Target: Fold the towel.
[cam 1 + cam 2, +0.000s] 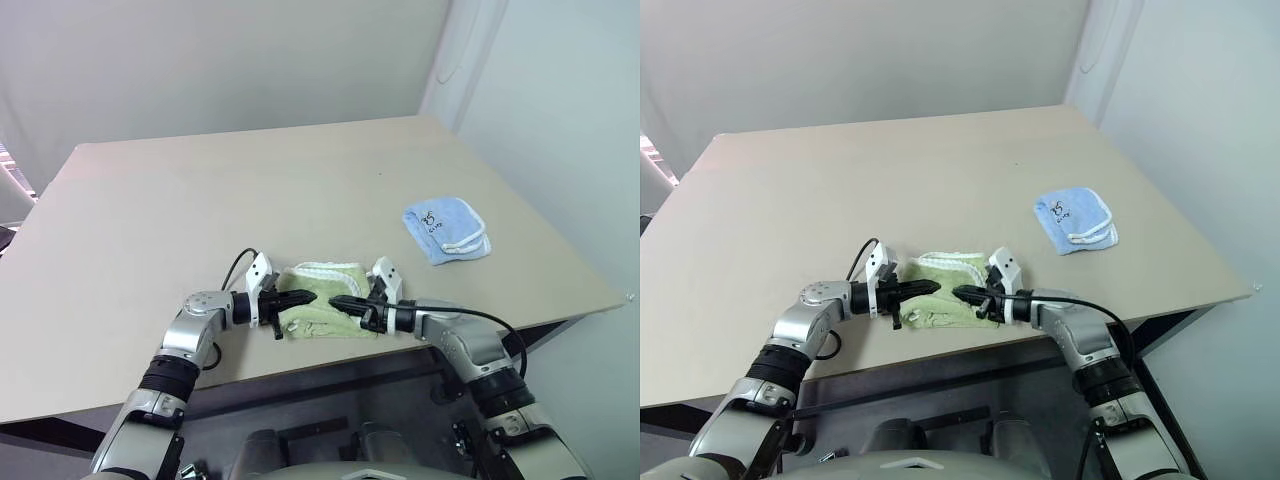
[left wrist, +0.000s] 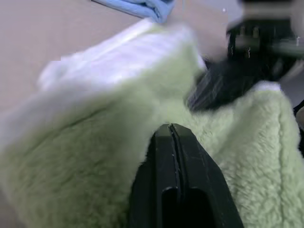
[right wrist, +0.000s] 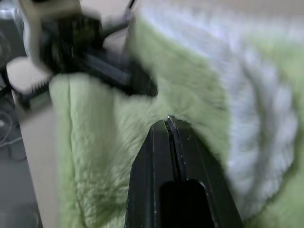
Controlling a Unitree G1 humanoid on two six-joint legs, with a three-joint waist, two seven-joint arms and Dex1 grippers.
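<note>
Lying bunched near the front edge of the beige table (image 1: 150, 200) is one light green towel (image 1: 325, 318), its white stitched edging curling along the far side of the heap. Two grippers are meeting over it from opposite sides. One left gripper (image 1: 310, 297) is reaching in level from the left with its two black fingers pressed flat together, tips resting on the green pile near the towel's middle; in the left wrist view those fingers (image 2: 173, 161) are showing as one closed wedge with only a thin seam between them, pushing against the fluffy cloth rather than visibly pinching a fold. One right gripper (image 1: 338, 301) is coming in from the right, likewise narrowed to nothing, its fingertips (image 3: 170, 142) lying together against the green ribbing just beside the white-edged band. The two sets of tips are pointing at each other and sitting just apart above the towel's centre. Whether either closed pair is trapping any cloth is not something the views are making clear. One smaller blue folded cloth (image 1: 446, 230) with white trim is lying well apart on the right part of the table, nearer the right edge. That is making two cloths on the table in all, one green and one blue
</note>
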